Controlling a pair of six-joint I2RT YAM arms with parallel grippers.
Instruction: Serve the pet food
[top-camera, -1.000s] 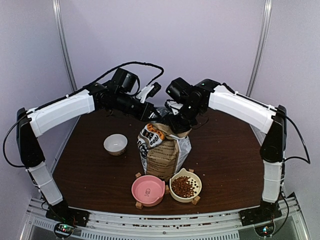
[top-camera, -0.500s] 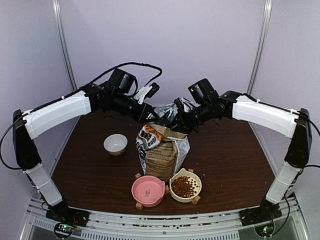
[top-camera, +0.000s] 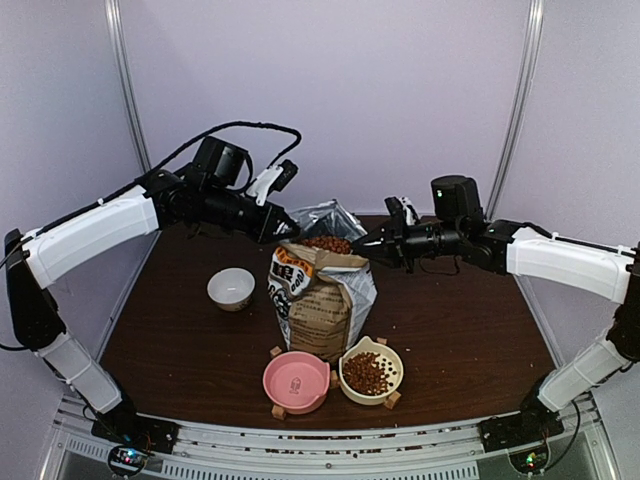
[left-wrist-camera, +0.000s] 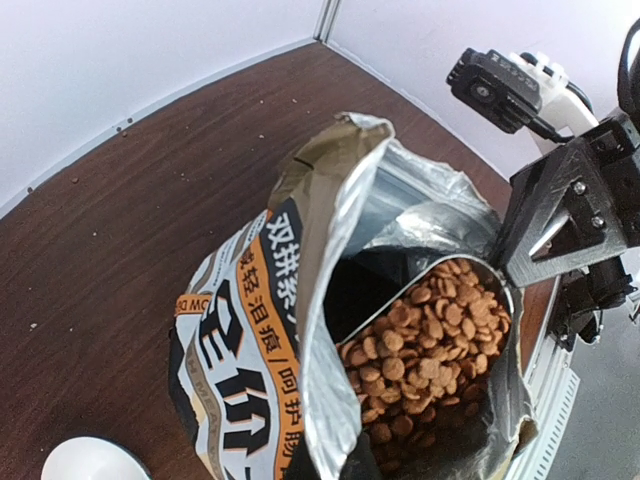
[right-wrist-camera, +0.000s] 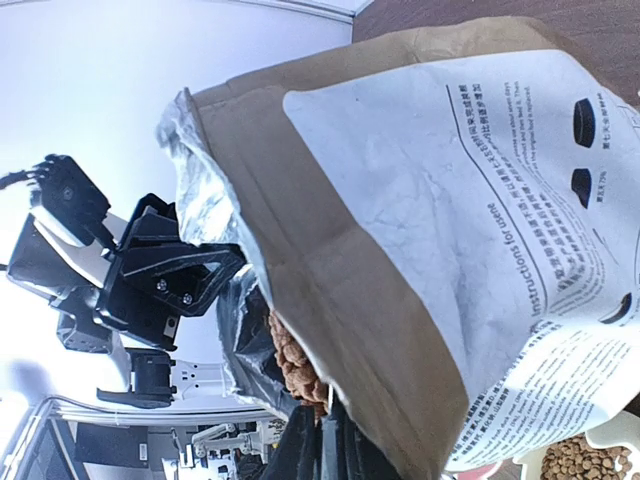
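The brown-and-white paper bag (top-camera: 322, 310) stands upright in the middle of the table with its mouth open. My left gripper (top-camera: 285, 230) is shut on the top left rim of the bag (left-wrist-camera: 240, 340). My right gripper (top-camera: 372, 245) reaches in from the right, shut on the thin handle of a metal scoop. The scoop sits level in the bag's mouth, heaped with pet food (top-camera: 328, 243) (left-wrist-camera: 430, 340). In the right wrist view the pet food (right-wrist-camera: 295, 365) shows just past my right gripper (right-wrist-camera: 335, 440), behind the bag's wall (right-wrist-camera: 450, 200).
In front of the bag stand a pink bowl (top-camera: 296, 380) and a cream bowl (top-camera: 370, 372) that holds kibble. A small white bowl (top-camera: 231, 288) sits to the bag's left. The front table edge lies near the pink and cream bowls.
My right arm has swung out to the right and stretched flat, and the scoop now shows full at the bag's mouth. My left arm has pulled the rim leftward, widening the opening.
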